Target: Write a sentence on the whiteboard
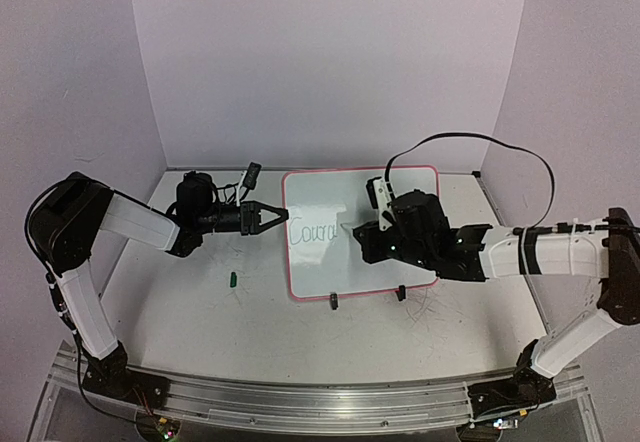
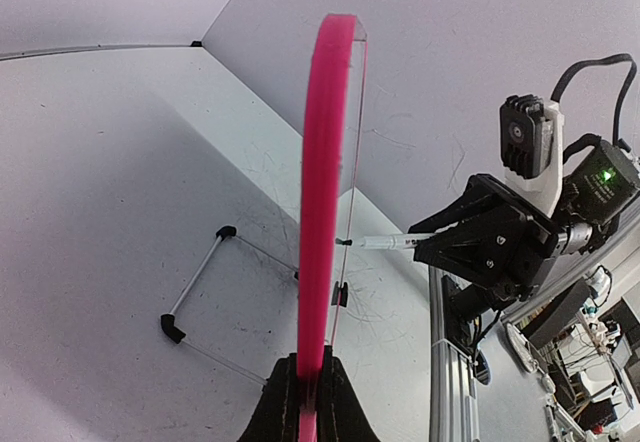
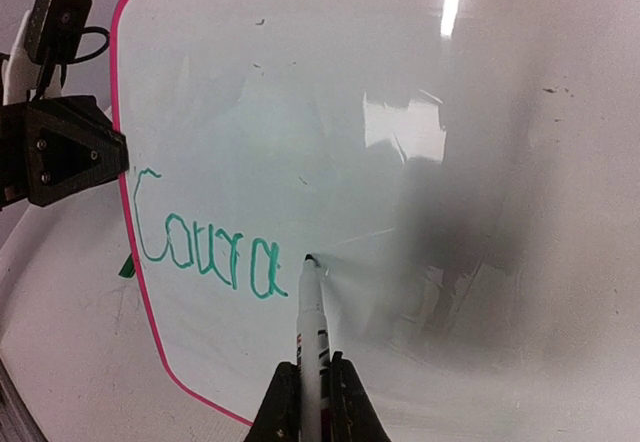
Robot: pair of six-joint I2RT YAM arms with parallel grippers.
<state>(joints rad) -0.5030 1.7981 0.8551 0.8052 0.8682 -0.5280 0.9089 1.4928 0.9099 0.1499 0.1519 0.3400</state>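
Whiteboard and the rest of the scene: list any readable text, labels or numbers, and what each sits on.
"Coura": green handwriting on the whiteboard. It is clear in the right wrist view and small but visible from the top camera.
Print on the barrel of the marker: too small and blurred to read.
No other text is readable in any view.

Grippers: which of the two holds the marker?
The right gripper: its fingers pinch the white green-ink marker, tip at the pink-framed whiteboard. The left gripper clamps the board's edge instead.
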